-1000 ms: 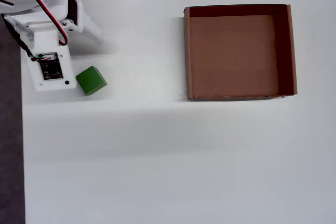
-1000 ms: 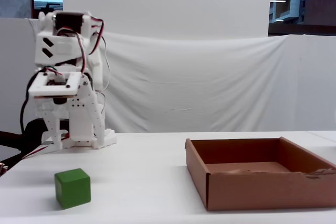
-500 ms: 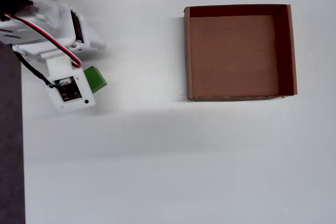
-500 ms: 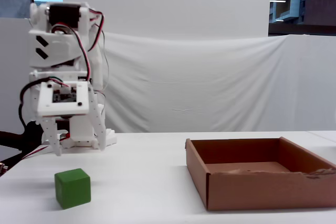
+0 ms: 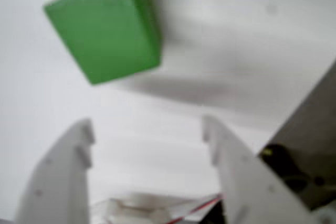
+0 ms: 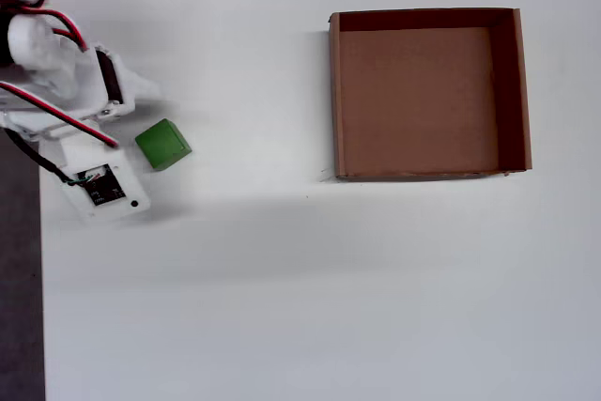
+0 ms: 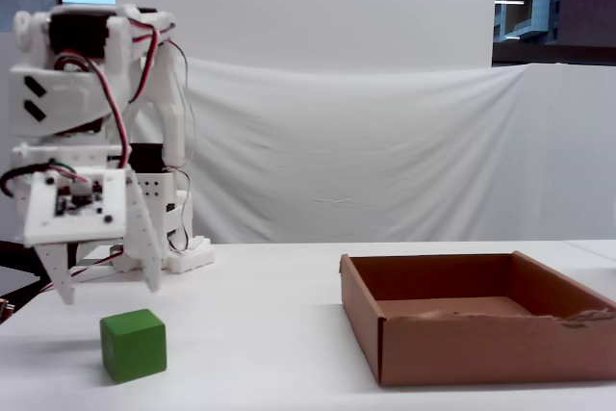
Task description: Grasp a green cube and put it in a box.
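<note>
Now hovering: gripper (image 7: 106, 288) at the fixed view's far left, fingers partly open, nothing held, tips above the table (image 7: 269, 334) and just over the cube (image 7: 133, 345). In the wrist view, gripper (image 5: 147, 129) partly open at the bottom, cube (image 5: 105, 27) at 11 o'clock of the gap, beyond the fingertips (image 5: 84, 129) and outside them, corner-on rather than square. In the overhead view, cube (image 6: 162, 144) at 2 o'clock of the wrist housing, well apart from the box (image 6: 335, 100) away at 3 o'clock.

To do this step well, probably: swing a touch toward 11 o'clock in the wrist view to centre the cube in the gap, roll the wrist to meet two flat faces, drop until the tips straddle mid-height, only then close. Risk, as a guess: coming down off-centre, clipping a corner and nudging the cube aside.

Against half a second ago: wrist housing shifted toward 8 o'clock in the overhead view, uncovering the cube's full top; lower and further left in the fixed view. Cube and box unmoved.
</note>
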Controlling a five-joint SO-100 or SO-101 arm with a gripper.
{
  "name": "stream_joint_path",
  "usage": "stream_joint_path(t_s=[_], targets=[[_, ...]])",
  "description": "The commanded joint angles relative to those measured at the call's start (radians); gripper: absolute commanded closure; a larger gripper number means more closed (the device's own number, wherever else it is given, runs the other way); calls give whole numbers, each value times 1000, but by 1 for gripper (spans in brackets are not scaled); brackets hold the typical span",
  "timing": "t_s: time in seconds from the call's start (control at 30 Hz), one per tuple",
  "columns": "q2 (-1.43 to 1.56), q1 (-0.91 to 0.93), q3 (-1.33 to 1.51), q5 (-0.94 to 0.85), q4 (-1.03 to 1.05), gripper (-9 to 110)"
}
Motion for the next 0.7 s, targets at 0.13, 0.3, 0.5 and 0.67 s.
stream_joint_path(t_s=[0.13, 0.3, 0.5, 0.67], targets=[[-72, -6, -202, -40, 25, 73], [-124, -25, -276, -61, 35, 73], [-187, -46, -325, -94, 37, 73], [-215, -71, -350, -110, 48, 73]])
